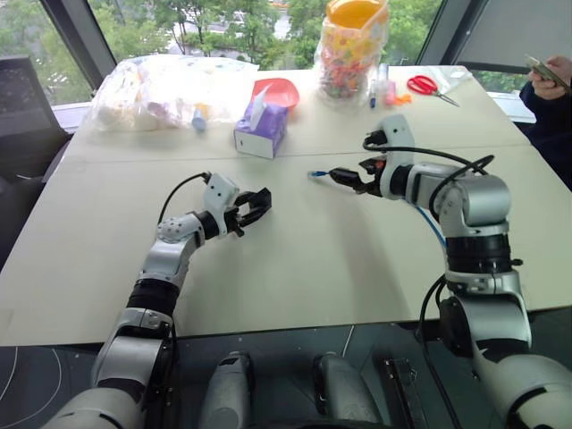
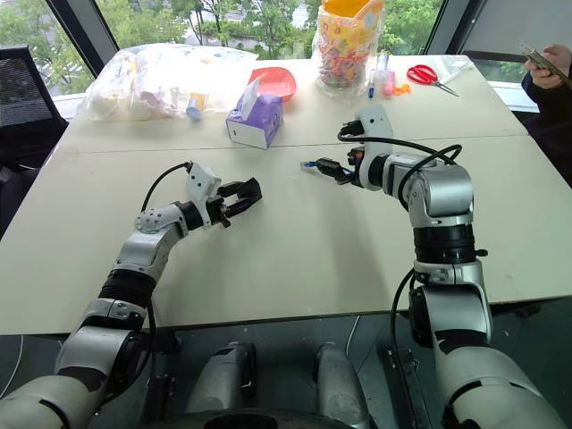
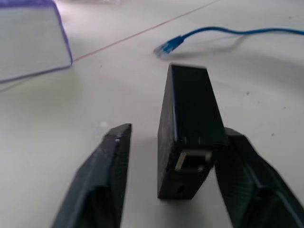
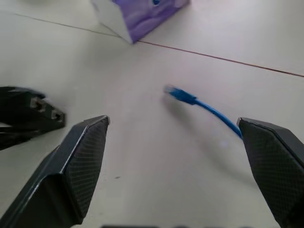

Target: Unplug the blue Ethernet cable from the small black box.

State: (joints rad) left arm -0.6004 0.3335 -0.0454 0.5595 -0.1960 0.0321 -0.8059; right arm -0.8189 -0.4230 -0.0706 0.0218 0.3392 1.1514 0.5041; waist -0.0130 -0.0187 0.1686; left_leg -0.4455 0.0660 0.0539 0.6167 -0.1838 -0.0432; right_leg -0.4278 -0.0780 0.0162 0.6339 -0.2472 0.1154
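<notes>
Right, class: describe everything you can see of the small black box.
The small black box is a flat, matte-black case that looks like plastic, with an empty Ethernet socket in its near edge. It stands on edge between the open fingers of the left gripper, against one finger and apart from the other, just above the table. The blue Ethernet cable is unplugged; its plug lies on the table beyond the box.

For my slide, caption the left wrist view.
Small matte-black plastic box between open left gripper, unplugged bright-blue Ethernet cable beyond.
</notes>
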